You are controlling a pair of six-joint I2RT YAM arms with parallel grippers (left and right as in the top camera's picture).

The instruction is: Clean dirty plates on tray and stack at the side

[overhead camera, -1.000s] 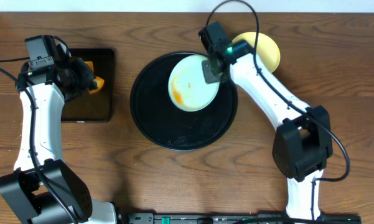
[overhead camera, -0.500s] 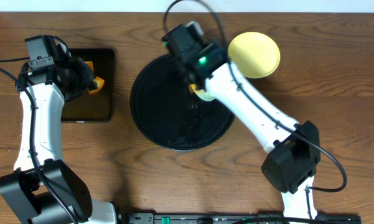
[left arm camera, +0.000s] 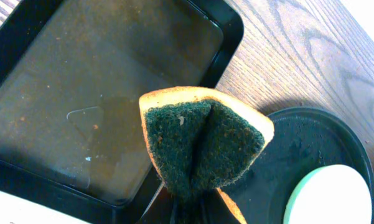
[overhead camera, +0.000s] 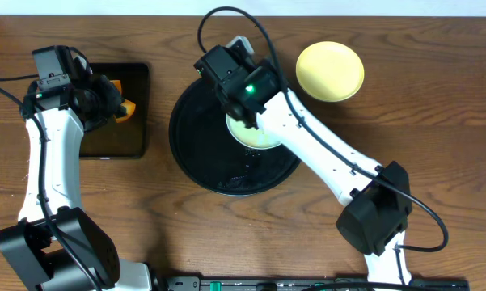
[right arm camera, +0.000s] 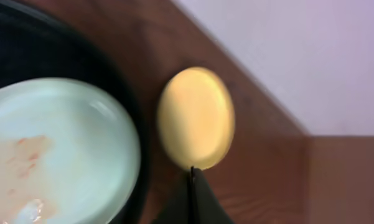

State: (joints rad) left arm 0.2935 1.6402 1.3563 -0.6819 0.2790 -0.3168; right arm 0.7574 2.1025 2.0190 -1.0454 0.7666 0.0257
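Plate [overhead camera: 257, 137] on round tray [overhead camera: 186, 153]; second plate [overhead camera: 330, 71] right-behind; rectangular tray [overhead camera: 113, 137] left, sponge [left arm camera: 202, 146] above

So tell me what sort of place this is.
Likely a robot lab bench staged for dishwashing practice: a wooden table, a sponge over a dark tray with wet patches, and a sauce-streaked plate on a round black tray.

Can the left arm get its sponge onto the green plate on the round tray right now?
Probably not yet: the right arm lies across the green plate on the round tray, hiding most of it; the sponge hangs above the rectangular tray's edge.
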